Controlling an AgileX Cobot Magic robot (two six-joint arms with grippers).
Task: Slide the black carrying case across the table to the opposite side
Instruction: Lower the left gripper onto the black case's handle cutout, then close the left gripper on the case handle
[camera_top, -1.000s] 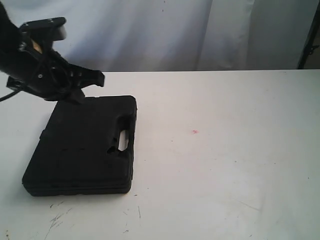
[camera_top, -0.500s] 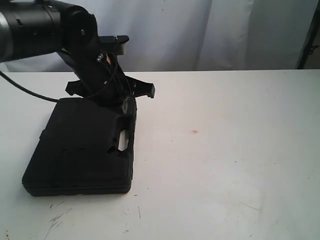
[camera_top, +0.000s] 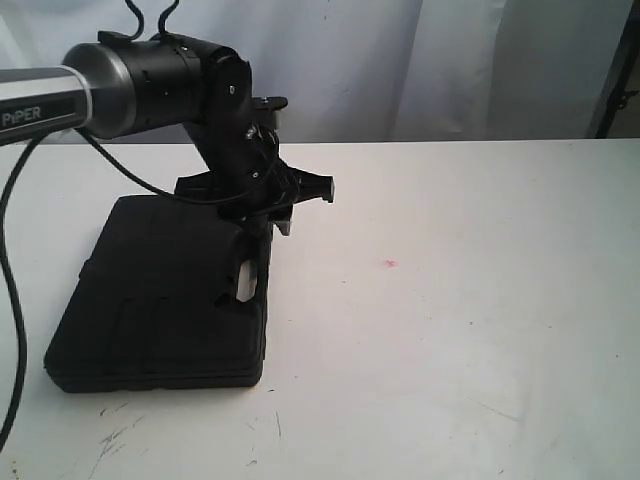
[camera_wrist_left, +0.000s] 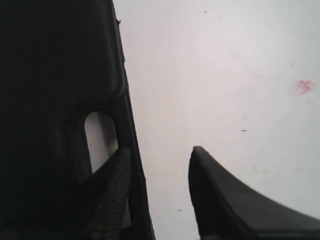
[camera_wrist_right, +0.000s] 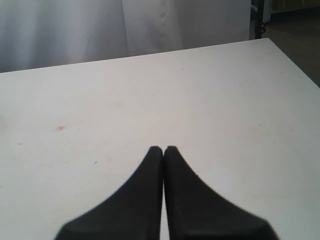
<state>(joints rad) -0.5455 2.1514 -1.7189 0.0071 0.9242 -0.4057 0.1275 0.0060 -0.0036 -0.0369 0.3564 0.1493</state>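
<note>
The black carrying case lies flat on the left part of the white table, its handle slot facing the middle. My left gripper hangs low at the case's far right corner, by the handle. In the left wrist view the left gripper is open and straddles the case's handle edge: one finger is over the slot, the other over bare table. My right gripper is shut on nothing above the table, and the exterior view does not show it.
A tiny red spot marks the tabletop right of the case, also seen as a red spot in the right wrist view. Dark scuff marks lie near the front left. A pale curtain hangs behind the far edge.
My left arm has swung rightward along the case's far edge and dropped to its handle-side corner. The case has not moved.
</note>
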